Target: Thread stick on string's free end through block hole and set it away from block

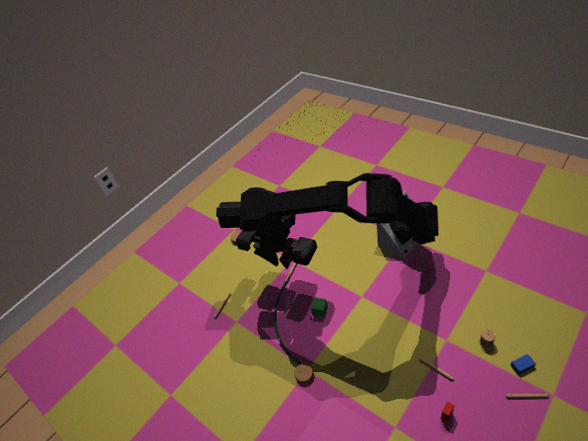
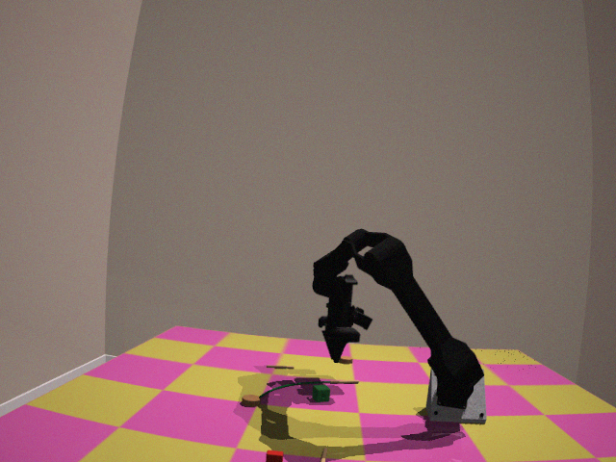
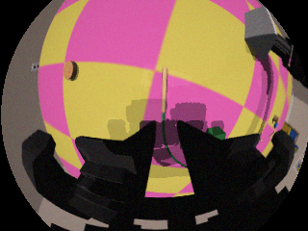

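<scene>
The thin wooden stick (image 1: 289,274) (image 2: 343,381) (image 3: 165,90) lies flat on the table, and a dark green string (image 1: 277,322) (image 2: 278,388) curves from it to a round wooden button (image 1: 303,374) (image 2: 250,398). A small green block (image 1: 319,307) (image 2: 320,393) (image 3: 218,133) stands just beside the string; I cannot see a hole in it. My gripper (image 1: 281,260) (image 2: 337,356) (image 3: 166,123) points down and hovers above the stick's far end without touching it. Its fingers are drawn in to a narrow gap with nothing between them.
Loose sticks (image 1: 221,305) (image 1: 435,369) (image 1: 526,395) lie on the table. A second round button (image 1: 487,335), a blue block (image 1: 523,363) and a red block (image 1: 446,409) (image 2: 273,455) sit to the right. Another button (image 3: 71,69) lies beyond the gripper. The arm's base (image 1: 396,242) (image 2: 455,402) stands behind.
</scene>
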{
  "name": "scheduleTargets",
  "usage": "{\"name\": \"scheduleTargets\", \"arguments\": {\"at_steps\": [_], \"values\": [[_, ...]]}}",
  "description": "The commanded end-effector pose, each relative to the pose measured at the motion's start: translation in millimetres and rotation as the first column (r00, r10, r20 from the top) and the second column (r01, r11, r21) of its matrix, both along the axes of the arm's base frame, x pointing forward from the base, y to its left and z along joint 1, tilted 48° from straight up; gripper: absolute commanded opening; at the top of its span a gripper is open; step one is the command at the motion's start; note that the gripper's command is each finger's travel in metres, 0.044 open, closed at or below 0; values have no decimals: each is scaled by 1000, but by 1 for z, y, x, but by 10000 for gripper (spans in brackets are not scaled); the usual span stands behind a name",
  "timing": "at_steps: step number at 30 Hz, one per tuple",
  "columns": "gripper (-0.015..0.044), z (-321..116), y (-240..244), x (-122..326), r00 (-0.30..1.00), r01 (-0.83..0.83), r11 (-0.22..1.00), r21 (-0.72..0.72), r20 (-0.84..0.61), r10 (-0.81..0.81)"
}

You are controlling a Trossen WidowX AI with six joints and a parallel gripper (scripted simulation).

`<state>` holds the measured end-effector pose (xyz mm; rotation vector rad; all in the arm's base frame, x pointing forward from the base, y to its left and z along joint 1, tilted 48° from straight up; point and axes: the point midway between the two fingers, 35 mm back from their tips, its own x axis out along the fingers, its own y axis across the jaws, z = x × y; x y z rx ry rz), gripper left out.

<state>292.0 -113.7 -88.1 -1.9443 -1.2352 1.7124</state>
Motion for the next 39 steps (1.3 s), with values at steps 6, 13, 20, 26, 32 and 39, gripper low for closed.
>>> {"name": "scheduleTargets", "arguments": {"at_steps": [6,13,20,26,32,39], "values": [[123,-9,8,-1,1000,-1,1000,-2,-5,1],[123,-17,17,-1,1000,-1,1000,-2,-4,1],[123,-24,25,-2,1000,-1,1000,-2,-4,1],[123,-31,33,-2,1000,-1,1000,-1,-4,1],[123,-37,40,-4,1000,-1,1000,0,-4,1],[123,-41,44,-5,1000,-1,1000,0,-4,1]]}}
